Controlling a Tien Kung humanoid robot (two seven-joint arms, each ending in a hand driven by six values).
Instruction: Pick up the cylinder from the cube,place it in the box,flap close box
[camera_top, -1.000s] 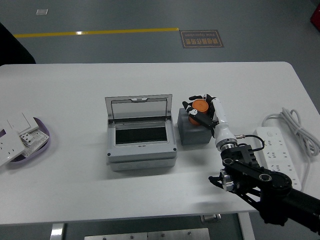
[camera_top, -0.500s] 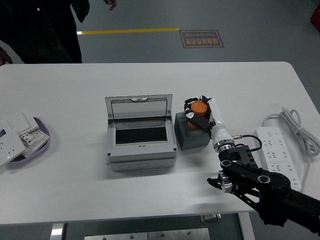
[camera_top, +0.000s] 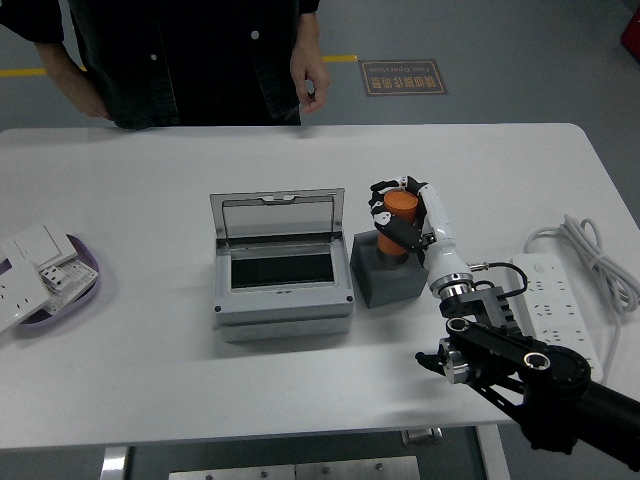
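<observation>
1. Pick-up step in hand: right hand (camera_top: 400, 222) wrapped around orange cylinder (camera_top: 398, 221), fingers (camera_top: 383, 208) curled round its sides.
2. Cylinder upright at the top of grey cube (camera_top: 389, 272); contact with the cube impossible to tell.
3. Box (camera_top: 282, 270) just left of cube, lid (camera_top: 277, 216) standing open at far side.
4. Next: carry left over the opening, lower, release.
5. Person's hand (camera_top: 310, 77) idle at far edge.

Smooth matt white tabletop (camera_top: 150, 180). The grey plastic box (camera_top: 282, 300) has a satin sheen and a see-through lid panel. The dark grey cube (camera_top: 388, 280) looks dull, maybe foam. The orange plastic cylinder (camera_top: 397, 222) is smooth. The robot's right hand (camera_top: 402, 215) is glossy black and white plastic.
</observation>
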